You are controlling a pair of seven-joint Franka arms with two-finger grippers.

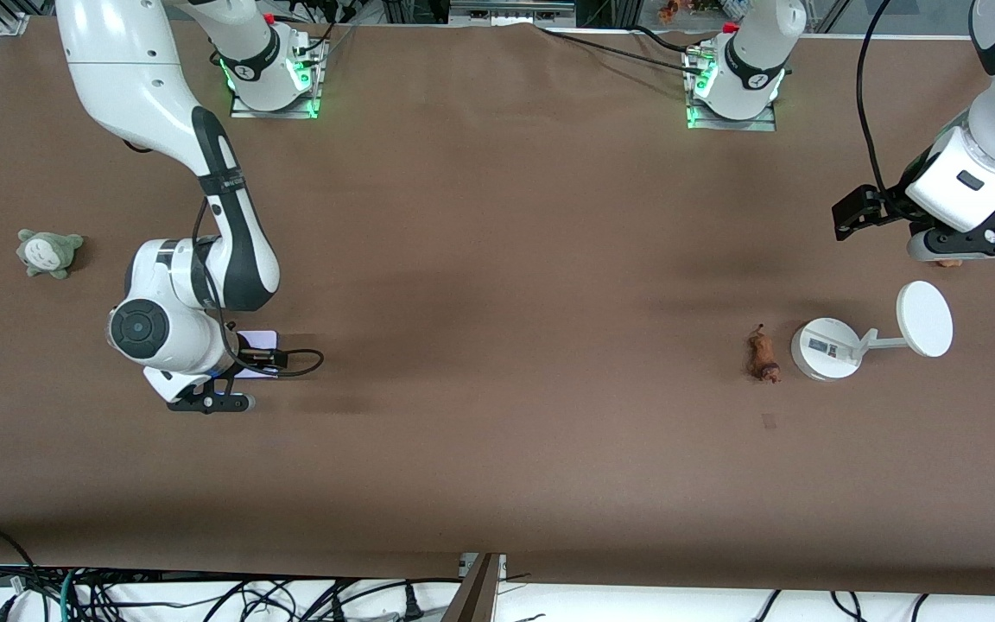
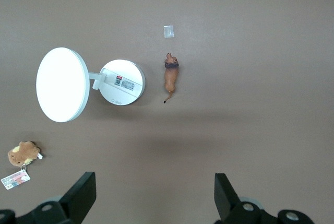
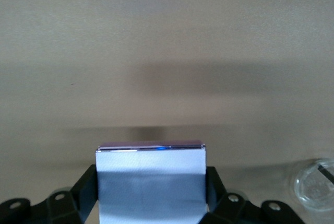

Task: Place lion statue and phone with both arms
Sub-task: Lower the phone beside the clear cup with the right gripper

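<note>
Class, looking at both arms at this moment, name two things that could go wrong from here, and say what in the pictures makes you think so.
1. The right gripper holds the phone only by its edges; it might slip or tilt.
2. The lion statue lies close beside the stand; the open left gripper, coming down for it, could knock the stand.

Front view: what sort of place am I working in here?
Likely a robotics lab bench: a brown-covered table, two arm bases bolted along one edge, and loose cables along the edge nearest the front camera.
</note>
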